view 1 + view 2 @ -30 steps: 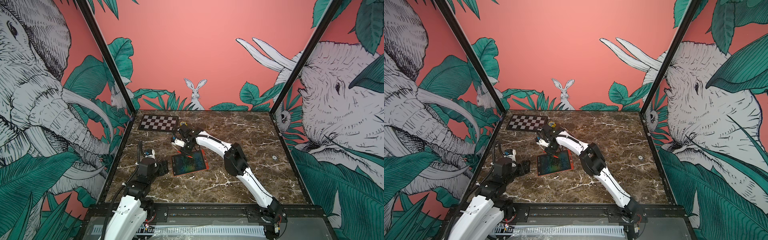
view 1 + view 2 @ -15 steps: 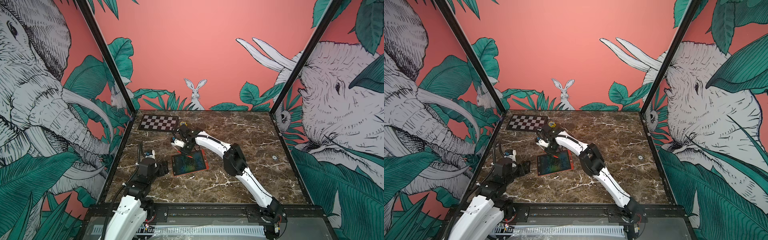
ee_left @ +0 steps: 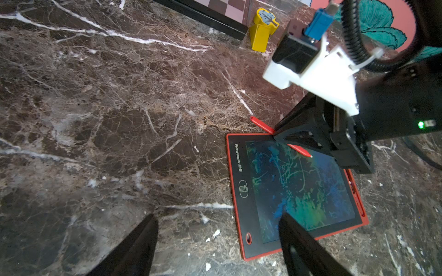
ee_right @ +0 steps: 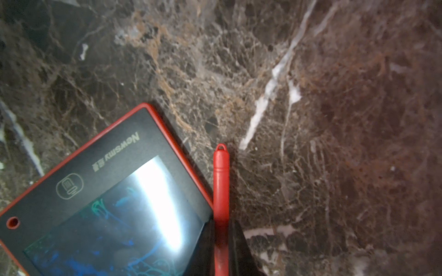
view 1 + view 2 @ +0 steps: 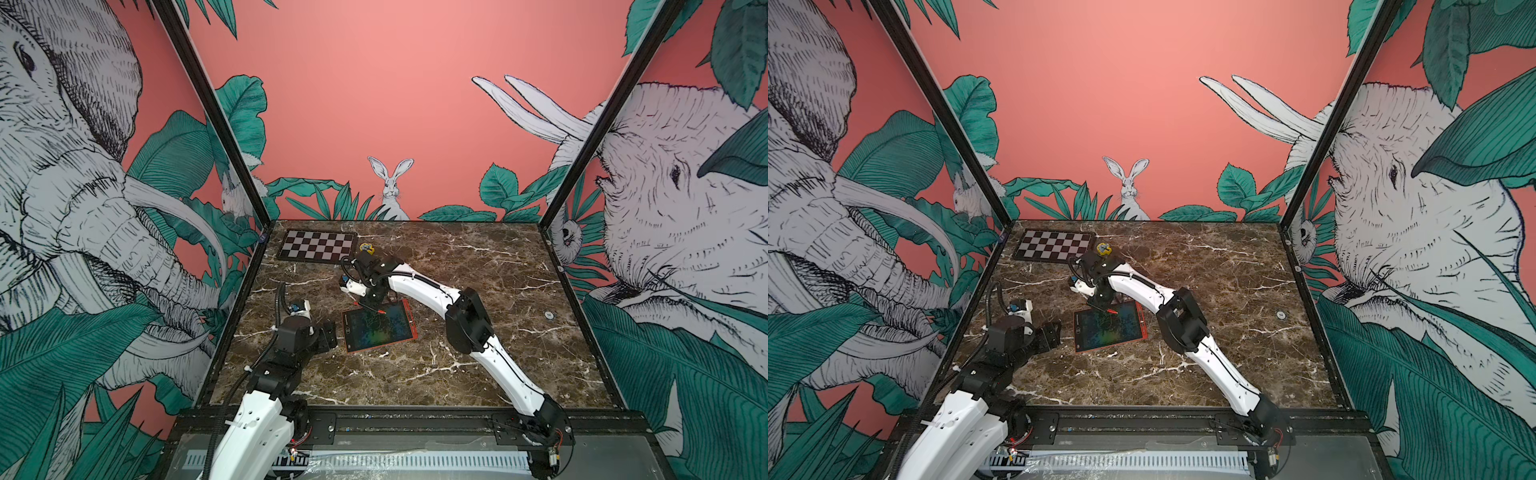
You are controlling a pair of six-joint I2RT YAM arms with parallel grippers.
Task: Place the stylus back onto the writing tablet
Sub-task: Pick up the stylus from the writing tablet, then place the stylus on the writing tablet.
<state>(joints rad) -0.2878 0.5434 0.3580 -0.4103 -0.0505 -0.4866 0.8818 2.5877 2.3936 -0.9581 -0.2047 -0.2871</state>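
The writing tablet (image 5: 378,330) (image 5: 1109,331) lies flat on the marble, orange-red frame round a dark scribbled screen. The thin red stylus (image 5: 376,309) (image 5: 1108,310) crosses its far left corner, tip over the screen and tail over the table. My right gripper (image 5: 368,302) (image 5: 1099,303) reaches down at that corner, shut on the stylus (image 4: 221,186) (image 3: 300,150) near its middle; its black fingers (image 4: 235,241) hug the shaft. My left gripper (image 5: 329,336) (image 3: 217,218) hovers left of the tablet (image 3: 239,215), open and empty.
A black-and-white chessboard (image 5: 318,245) lies at the far left, with a small yellow block (image 5: 367,248) (image 3: 262,33) beside its right end. A small round disc (image 5: 549,315) sits on the marble to the right. Painted walls close in three sides.
My right gripper's jaws have closed onto the stylus at the tablet's far corner. The right arm shifted only slightly; the left arm has not moved.
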